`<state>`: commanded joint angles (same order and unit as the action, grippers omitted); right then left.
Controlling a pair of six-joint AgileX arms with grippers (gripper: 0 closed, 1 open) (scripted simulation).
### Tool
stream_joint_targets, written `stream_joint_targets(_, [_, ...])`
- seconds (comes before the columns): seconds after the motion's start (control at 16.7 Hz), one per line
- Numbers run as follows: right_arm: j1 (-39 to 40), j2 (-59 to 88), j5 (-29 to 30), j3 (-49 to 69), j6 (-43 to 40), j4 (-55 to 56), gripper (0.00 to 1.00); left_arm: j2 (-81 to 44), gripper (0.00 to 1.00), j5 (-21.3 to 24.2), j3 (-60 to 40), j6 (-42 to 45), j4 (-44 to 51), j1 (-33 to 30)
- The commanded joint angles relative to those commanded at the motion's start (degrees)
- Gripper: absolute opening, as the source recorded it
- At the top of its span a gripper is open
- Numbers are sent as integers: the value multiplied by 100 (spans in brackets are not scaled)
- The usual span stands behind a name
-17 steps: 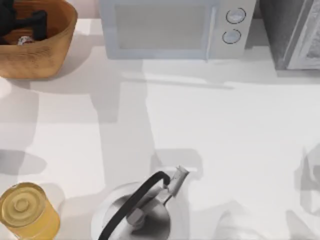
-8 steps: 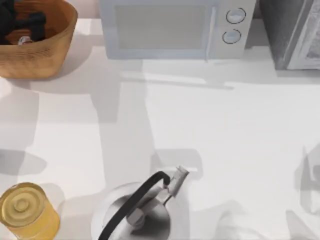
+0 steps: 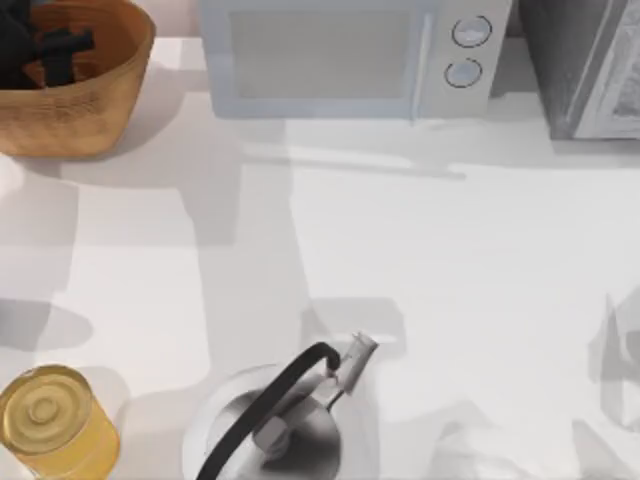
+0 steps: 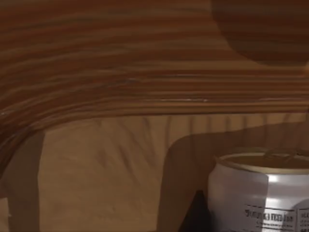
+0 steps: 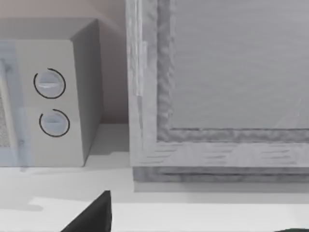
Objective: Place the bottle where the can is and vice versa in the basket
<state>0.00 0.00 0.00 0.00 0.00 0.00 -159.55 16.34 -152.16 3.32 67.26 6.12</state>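
The large round woven basket (image 3: 95, 95), orange-brown with ribbed inner walls and a wide rim, sits at the far left corner of the white table (image 3: 450, 260), just left of the pale grey microwave oven with two round dials (image 3: 345, 55). My left arm's dark gripper (image 3: 45, 50) reaches down inside the basket from above; whether its fingers are parted or closed, and whether they have hold of anything, I cannot tell. In the left wrist view, the basket's ribbed wall (image 4: 120, 72) curves close overhead, and a silver metal can with a printed label (image 4: 263, 193) stands upright on the basket floor (its top rim catches the light).

At the near left corner of the table stands a translucent yellow cylindrical can with a ringed lid (image 3: 55, 420), upright and well apart from the basket. Near it, toward the middle of the near edge, sits a polished steel kettle with a black arched handle and a short spout (image 3: 275, 420).

The right wrist view looks toward the microwave's dial panel (image 5: 50, 104) and a grey speckled cabinet-like appliance (image 5: 222, 87) beside it at the far right of the table. My right arm stays parked off the right side; its gripper's state cannot be told.
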Motion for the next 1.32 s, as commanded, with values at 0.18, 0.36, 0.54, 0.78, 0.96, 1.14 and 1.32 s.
stream_joint_targets(0.18, [0,0,0,0,0,0,100,0,0,0,0,0,0,0])
stream_joint_targets(0.36, [0,0,0,0,0,0,100,0,0,0,0,0,0,0])
stream_joint_targets(0.54, [0,0,0,0,0,0,100,0,0,0,0,0,0,0])
stream_joint_targets(0.78, [0,0,0,0,0,0,100,297,0,17,126,-26,25,-46])
stream_joint_targets(0.96, [0,0,0,0,0,0,100,734,0,-54,753,-58,-86,-79])
stream_joint_targets(1.14, [0,0,0,0,0,0,100,1633,0,-167,1697,-73,-437,-130])
stream_joint_targets(1.32, [0,0,0,0,0,0,100,2914,0,-306,2885,-78,-991,-187])
